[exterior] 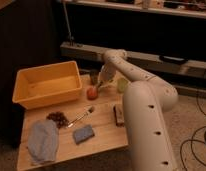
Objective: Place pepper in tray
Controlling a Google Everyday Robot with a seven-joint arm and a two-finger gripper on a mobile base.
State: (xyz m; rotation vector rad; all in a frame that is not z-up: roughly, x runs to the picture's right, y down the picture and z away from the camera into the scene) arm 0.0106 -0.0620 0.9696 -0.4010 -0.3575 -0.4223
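no legible text anywhere

My arm [146,125] rises thick and white from the lower right, narrows as it reaches away, and bends at the elbow [116,56]. From there my forearm [107,72] drops leftward, so my gripper [100,84] hangs low, pointing down, left of the elbow.

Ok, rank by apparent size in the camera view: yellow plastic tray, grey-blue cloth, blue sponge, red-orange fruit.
1. yellow plastic tray
2. grey-blue cloth, nearer the camera
3. blue sponge
4. red-orange fruit, beside the claw
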